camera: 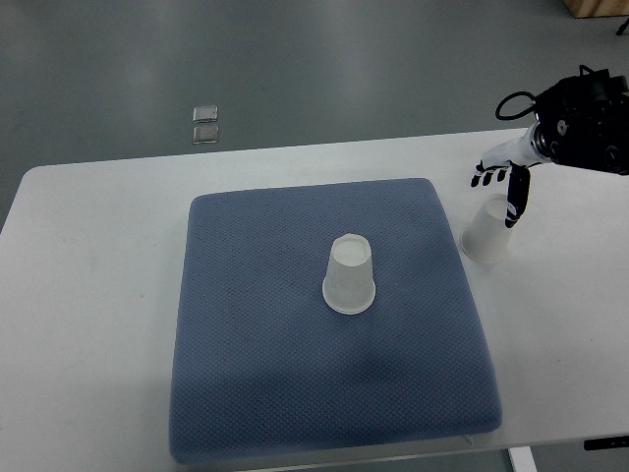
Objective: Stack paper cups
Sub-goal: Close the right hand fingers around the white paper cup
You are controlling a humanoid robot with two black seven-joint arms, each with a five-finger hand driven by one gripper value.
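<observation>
right hand (503,187) arm cut off at right edge, its fingers overlapping second cup (485,236) top

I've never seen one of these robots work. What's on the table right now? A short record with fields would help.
surface: white table with a blue mat on it
cup one: upside-down paper cup near the mat's middle
cup two: second paper cup on the bare table, right of the mat
right hand: above the second cup, fingers pointing down, not gripping it
left hand: not in view
stacked: not yet
</observation>
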